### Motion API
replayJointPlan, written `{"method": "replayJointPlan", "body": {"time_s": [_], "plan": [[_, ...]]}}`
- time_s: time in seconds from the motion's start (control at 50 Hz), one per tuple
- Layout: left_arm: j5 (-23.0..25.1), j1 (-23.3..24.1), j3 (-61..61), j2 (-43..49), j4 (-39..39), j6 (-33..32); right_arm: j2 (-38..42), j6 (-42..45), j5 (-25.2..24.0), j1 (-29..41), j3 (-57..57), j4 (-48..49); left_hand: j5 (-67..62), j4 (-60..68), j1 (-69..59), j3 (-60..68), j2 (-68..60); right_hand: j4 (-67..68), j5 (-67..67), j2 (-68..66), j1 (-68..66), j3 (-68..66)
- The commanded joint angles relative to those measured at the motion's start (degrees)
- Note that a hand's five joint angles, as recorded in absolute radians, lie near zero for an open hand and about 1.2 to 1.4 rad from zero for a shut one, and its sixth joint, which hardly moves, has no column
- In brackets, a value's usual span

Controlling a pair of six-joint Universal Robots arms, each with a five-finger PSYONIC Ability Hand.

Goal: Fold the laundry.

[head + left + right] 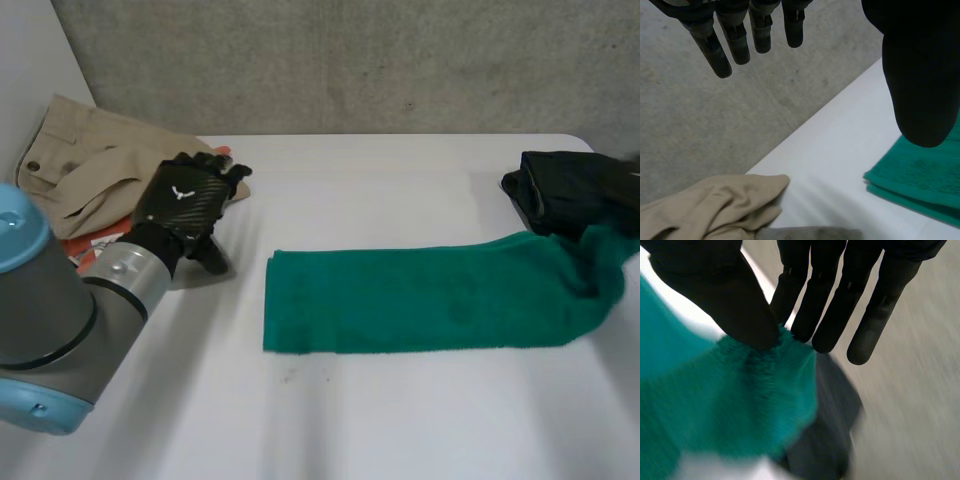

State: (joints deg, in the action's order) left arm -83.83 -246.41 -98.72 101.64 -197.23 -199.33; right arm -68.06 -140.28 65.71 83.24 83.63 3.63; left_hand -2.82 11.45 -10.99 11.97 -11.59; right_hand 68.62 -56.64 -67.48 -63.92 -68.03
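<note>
A green towel [420,300], folded into a long strip, lies across the middle of the white table [330,420]. My right hand [740,305] pinches the towel's right end [765,390] between thumb and fingers and holds it a little above the table; in the head view this hand [626,195] is at the far right edge. My left hand [188,203] hovers open at the left of the table, over the edge of a beige garment [90,165]. Its straight fingers [742,40] hold nothing, and the towel's left corner [920,185] lies beside the thumb.
A dark folded garment [555,190] lies at the back right, just behind the lifted towel end, and shows under it as dark cloth [835,410]. Something orange [95,243] sticks out from under the beige garment [705,205]. A grey wall [350,60] runs behind the table.
</note>
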Motion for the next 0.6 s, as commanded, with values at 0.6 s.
{"method": "replayJointPlan", "body": {"time_s": [0.6], "plan": [[-0.02, -0.3, -3.23, -4.08, -0.44, 0.17, 3.11, -13.0, 8.38, 32.09, 9.52, 8.59, 2.82, -1.45, 0.99, -1.97, 1.59, -58.62, 56.64, 57.48, 53.92, 58.03]]}}
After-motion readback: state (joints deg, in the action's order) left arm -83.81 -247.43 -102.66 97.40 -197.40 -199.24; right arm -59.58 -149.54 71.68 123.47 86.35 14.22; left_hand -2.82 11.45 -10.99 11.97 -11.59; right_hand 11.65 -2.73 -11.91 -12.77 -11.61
